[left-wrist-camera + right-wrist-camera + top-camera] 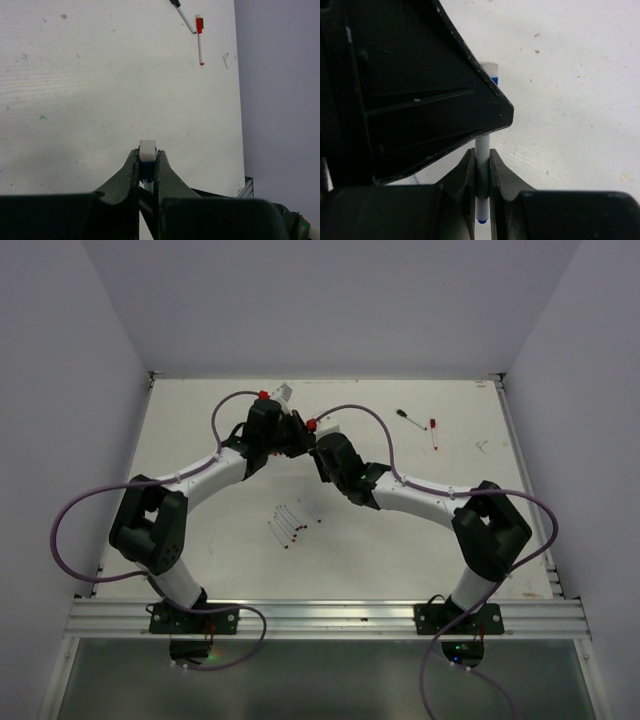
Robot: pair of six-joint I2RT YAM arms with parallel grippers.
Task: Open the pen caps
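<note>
Between the jaws of your left gripper [147,156] a blue cap [147,166] is pinched while your right gripper [481,156] clamps its pen [483,142], so your next move is probably pulling them straight apart.

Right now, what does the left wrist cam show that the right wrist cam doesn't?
Left wrist only: the left hand shut on the blue cap, and a black pen and a red pen lying far off near the table edge.
Right wrist only: the right hand shut on the pale barrel, its blue end poking out below the fingers.
Both: the cap's white top and the white table.
</note>
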